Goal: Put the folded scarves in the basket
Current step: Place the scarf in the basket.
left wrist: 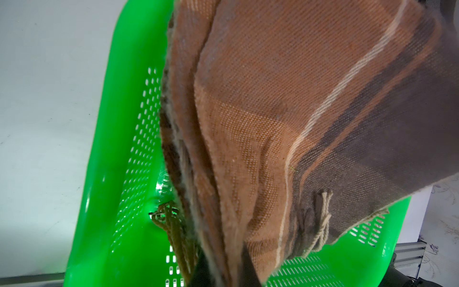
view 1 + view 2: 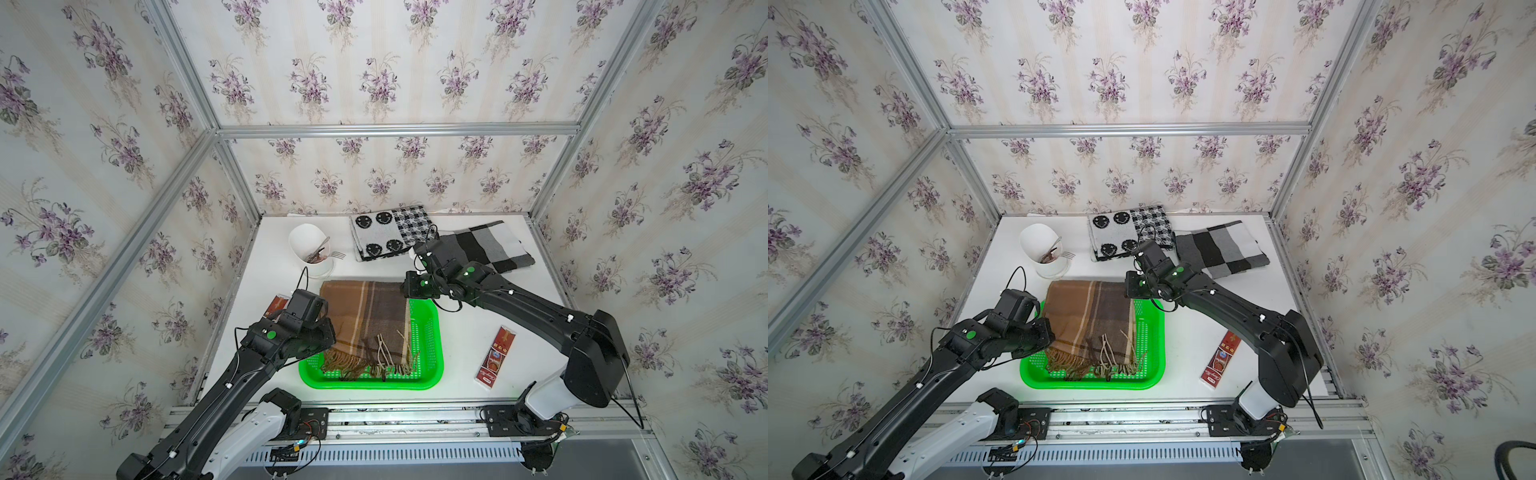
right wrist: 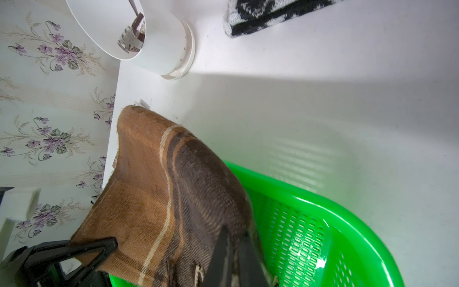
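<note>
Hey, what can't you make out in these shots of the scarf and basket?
- Floor of the basket: mostly under the scarf in both top views.
- Tips of the left gripper: buried in scarf folds, left wrist view.
- Print on the red packet: too small in both top views.
- A second packet: mostly behind the left arm.

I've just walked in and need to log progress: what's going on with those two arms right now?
Both arms are handling the brown plaid scarf. The left tool is shut on its left edge and the right tool on its far right corner. They hold it over the green basket, with the fringed end hanging down into it and the far end reaching past the far rim, so it is not fully in yet. Two black-and-white scarves lie at the back.
</note>
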Motion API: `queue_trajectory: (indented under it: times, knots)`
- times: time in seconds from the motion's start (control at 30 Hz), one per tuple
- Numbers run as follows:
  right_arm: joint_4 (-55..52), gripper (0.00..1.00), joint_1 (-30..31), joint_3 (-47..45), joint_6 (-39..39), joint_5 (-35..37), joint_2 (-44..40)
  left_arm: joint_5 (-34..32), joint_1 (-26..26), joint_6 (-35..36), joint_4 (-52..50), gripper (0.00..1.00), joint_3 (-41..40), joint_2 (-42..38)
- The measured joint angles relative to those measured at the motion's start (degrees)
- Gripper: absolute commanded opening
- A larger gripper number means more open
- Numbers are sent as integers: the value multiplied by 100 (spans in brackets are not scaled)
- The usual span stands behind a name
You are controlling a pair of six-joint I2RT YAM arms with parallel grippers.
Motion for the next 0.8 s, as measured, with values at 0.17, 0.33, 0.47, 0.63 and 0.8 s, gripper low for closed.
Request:
queue_trajectory:
  times: [0.17,0.33,0.47,0.63,0.8]
  knots:
    - [-50,0,2,-35,13,94,-142,63,-94,-74,-186,0,157,-140]
    - [-192,0,9,79,-2,225,-184,175,-157,-101,-286,0,317,-155]
    - [-308,0,7,79,-31,260,-219,210,-186,-105,-422,0,256,-221]
    - [-345,0,7,-52,-37,258,-271,260,-240,-129,-431,0,-44,-306]
    - [-332,0,9,-175,-35,221,-221,332,-326,-225,-411,0,-455,-444]
